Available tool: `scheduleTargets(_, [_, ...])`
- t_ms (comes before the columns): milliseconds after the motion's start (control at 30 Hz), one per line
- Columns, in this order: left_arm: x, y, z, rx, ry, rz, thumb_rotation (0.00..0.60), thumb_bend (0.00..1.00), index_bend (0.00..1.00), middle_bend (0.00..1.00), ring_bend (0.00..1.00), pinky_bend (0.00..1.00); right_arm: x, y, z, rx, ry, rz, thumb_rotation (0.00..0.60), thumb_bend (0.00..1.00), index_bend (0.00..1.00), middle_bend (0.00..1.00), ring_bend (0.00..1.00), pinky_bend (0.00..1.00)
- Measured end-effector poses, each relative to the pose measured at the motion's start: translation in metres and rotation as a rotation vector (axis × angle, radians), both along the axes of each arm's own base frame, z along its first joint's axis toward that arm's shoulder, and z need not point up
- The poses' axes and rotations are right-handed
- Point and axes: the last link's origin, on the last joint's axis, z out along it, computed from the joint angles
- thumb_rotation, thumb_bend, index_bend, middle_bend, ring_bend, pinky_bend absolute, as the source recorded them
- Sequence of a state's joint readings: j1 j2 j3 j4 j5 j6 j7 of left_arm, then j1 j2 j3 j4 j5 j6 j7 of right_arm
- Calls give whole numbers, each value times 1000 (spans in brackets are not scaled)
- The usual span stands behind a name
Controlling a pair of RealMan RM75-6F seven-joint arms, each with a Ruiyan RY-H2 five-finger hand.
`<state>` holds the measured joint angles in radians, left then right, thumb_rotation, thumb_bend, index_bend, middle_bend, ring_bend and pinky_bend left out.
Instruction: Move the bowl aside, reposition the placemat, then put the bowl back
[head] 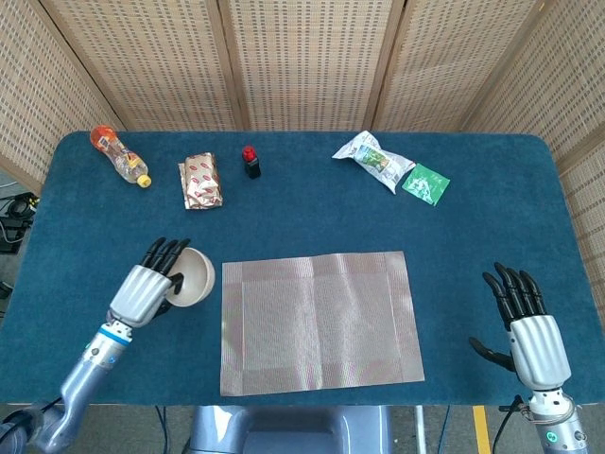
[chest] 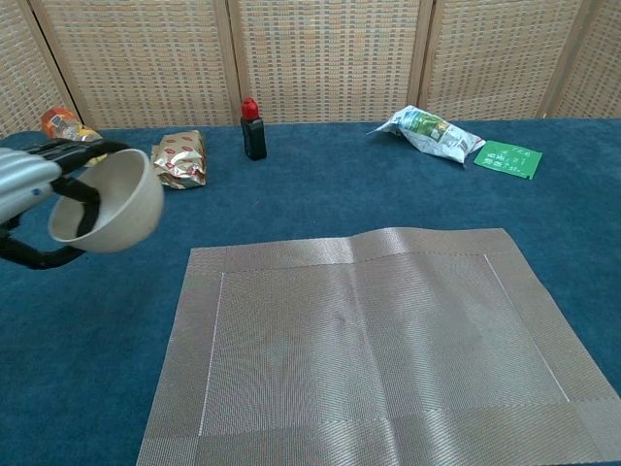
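Bottle: lying on its side at the far left of the table, orange end toward the back corner; we cannot read any label on it.
Left hand: we see it clamped on the bowl, fingers hooked over the rim and into the cup, thumb underneath in the chest view.
Bowl: cream, tipped on its side with the mouth facing the hand, held just left of the mat's far left corner; it appears to be off the cloth, though we cannot be sure.
Foil pack: crinkled, silver with red marks, lying behind the bowl; we cannot make out its print.
Small bottle: dark with a red cap, upright, just right of the foil pack.
Mat: grey woven rectangle, flat on the near middle of the table, with a slight crease along its far edge.
Snack bag: white and green, far right of centre; its writing is too small for us to read.
Green packet: flat, just right of the snack bag.
Right hand: at the near right edge, well apart from the mat, fingers spread and holding nothing.
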<state>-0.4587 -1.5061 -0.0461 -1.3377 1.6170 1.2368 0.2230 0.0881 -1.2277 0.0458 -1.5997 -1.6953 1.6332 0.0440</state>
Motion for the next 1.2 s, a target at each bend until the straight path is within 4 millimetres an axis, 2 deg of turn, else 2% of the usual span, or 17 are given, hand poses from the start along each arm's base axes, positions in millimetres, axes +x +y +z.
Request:
scheduleTargets(200, [63,7,-36,-93,40,-101,600,493,663,0,0,0,-4,-4,6,-8,-22,-18,600,156,21,0,0,0])
scheduleTargets(500, [131,6,-92,-193,70,-183,600,493,662,0,0,0,-11,-10,16,-20,-54,-46,600,157,21,0,0,0])
scheduleTargets(600, [147,7,-107,-216,76,-189,600,491,658,0,0,0,-13,-12,16,-15,-56,-56,600,157,21,0,0,0])
scheduleTargets(800, [171,7,-133,-259,102,-201,600,489,648,0,0,0,-16,-16,17,-13,-64,-70,600,157,21,0,0,0])
scheduleTargets(1033, [182,7,-151,-275,148,-204,600,475,577,0,0,0,-19,-19,19,-15,-69,-79,600,157,21,0,0,0])
scheduleTargets(1133, [184,5,-155,-282,157,-202,600,438,470,0,0,0,-19,-19,19,-16,-70,-79,600,157,21,0,0,0])
scheduleTargets(1200, [184,5,-155,-279,162,-205,600,370,355,0,0,0,-19,-19,19,-15,-69,-79,600,157,21,0,0,0])
